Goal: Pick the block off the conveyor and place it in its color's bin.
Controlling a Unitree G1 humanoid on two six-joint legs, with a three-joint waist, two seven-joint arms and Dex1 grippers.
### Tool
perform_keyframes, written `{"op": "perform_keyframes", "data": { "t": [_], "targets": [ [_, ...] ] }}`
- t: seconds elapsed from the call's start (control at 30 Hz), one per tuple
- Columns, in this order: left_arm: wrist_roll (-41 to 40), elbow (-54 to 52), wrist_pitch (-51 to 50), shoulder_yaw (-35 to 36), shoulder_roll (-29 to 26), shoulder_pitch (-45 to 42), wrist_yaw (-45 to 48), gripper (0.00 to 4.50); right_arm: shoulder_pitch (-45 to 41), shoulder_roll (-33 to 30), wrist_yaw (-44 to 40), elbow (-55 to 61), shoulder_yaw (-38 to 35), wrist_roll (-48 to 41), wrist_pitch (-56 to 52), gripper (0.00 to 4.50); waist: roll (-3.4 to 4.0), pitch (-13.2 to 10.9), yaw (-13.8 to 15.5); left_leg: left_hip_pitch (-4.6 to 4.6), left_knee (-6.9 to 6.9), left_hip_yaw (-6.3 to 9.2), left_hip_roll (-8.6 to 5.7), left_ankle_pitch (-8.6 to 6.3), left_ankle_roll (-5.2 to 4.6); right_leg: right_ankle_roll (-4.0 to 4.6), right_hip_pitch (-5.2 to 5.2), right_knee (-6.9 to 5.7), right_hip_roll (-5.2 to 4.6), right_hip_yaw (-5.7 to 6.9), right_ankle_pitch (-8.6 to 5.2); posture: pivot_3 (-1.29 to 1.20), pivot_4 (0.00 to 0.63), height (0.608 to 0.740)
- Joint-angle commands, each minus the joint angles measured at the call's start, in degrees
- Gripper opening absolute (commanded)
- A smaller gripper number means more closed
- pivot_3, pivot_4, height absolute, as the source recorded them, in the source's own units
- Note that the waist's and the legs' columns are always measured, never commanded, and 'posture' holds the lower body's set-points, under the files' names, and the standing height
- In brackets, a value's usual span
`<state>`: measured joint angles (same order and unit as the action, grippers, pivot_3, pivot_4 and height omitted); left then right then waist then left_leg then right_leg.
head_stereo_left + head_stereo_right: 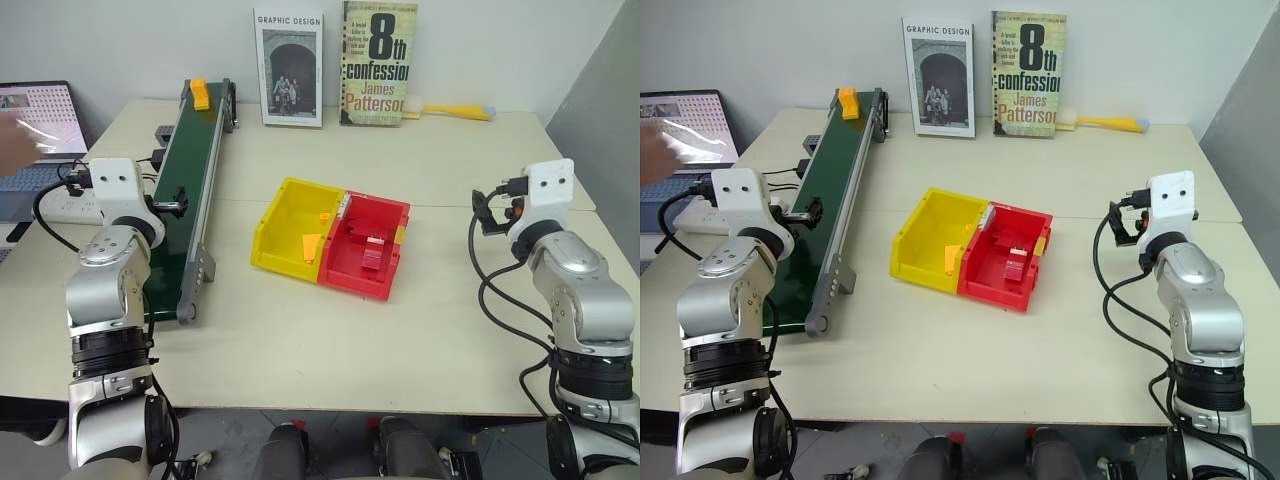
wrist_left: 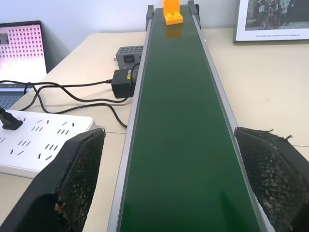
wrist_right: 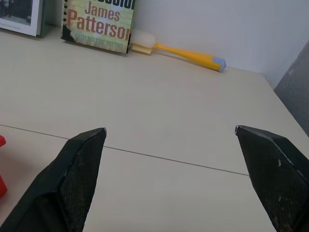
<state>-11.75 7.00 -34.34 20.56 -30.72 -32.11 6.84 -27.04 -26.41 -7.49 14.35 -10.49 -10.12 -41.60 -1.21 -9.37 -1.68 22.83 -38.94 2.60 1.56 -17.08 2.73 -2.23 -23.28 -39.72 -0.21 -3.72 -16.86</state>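
Far along the conveyor (image 2: 181,125) sits the block (image 2: 172,11); both hands (image 2: 174,183) (image 3: 176,179) gape empty.

Both arms are built of rounded silver-grey metal segments joined by black ribbed rings; each wrist carries a white boxy block with two small dark screw holes; black cables loop loosely along each forearm; the left gripper (image 2: 171,186) and right gripper (image 3: 171,181) have broad black wedge-shaped fingers with rough, gritty inner pads.
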Motion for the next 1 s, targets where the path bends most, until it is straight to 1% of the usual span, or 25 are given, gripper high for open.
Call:
{"op": "perform_keyframes", "data": {
  "t": [0.03,0.17,0.37,0.7,0.8,0.9,1.0],
  "targets": [
    [-0.17,-3.49,0.87,0.79,-0.26,0.0,-0.37,4.48,-1.05,-0.95,-0.14,1.55,-1.54,0.62,0.99,4.5,0.0,0.0,0.0,0.0,0.0,0.0,0.0,0.0,0.0,0.0,0.0,0.0,0.0,0.0,0.0,0.0,0.15,0.74],
    [-0.14,-5.3,1.65,0.71,0.31,0.53,-0.55,4.48,-0.97,-0.95,-0.08,1.77,-1.45,0.63,0.86,4.5,0.0,0.0,0.01,0.01,0.0,0.0,0.0,0.01,0.01,0.0,0.0,0.0,-0.01,0.0,0.0,0.0,0.15,0.74],
    [-0.39,-6.82,4.41,2.48,1.24,0.74,-2.22,4.48,-1.49,-1.26,-0.56,1.37,-1.17,0.59,0.97,4.5,0.0,0.0,0.01,0.0,0.0,0.0,0.02,0.0,0.0,0.0,0.0,-0.01,-0.01,-0.01,0.0,0.0,0.15,0.74],
    [-0.71,-6.55,4.27,2.6,2.38,1.03,-4.16,4.48,-2.57,-1.62,-2.22,0.22,-0.23,0.6,1.76,4.5,0.0,0.0,0.01,0.0,0.0,0.0,0.01,-0.01,-0.02,0.0,0.0,0.0,0.0,0.0,0.0,0.0,0.15,0.74],
    [-0.91,-6.7,3.94,2.57,3.16,1.44,-4.75,4.48,-4.03,-3.32,-6.2,-1.29,0.8,-0.28,3.45,4.5,0.0,0.0,0.0,0.0,0.0,-0.01,0.0,-0.01,-0.02,0.0,0.0,0.01,-0.01,-0.01,0.0,0.0,0.15,0.74],
    [-0.97,-5.77,4.05,2.45,3.78,1.12,-5.15,4.48,-7.44,-4.75,-16.28,-1.58,2.18,-6.11,4.04,4.5,0.0,0.0,-0.01,-0.01,0.0,-0.03,-0.02,-0.03,-0.05,0.0,0.0,0.01,0.0,-0.02,0.0,0.0,0.15,0.74],
    [-0.62,-4.39,4.23,1.93,3.89,0.26,-5.39,4.48,-11.68,-6.36,-27.06,-0.53,3.57,-13.52,1.49,4.5,0.01,0.0,-0.2,-0.05,0.0,-0.01,0.01,-0.04,-0.07,0.0,0.0,-0.02,0.06,0.0,0.0,0.0,0.15,0.74]
  ]
}}
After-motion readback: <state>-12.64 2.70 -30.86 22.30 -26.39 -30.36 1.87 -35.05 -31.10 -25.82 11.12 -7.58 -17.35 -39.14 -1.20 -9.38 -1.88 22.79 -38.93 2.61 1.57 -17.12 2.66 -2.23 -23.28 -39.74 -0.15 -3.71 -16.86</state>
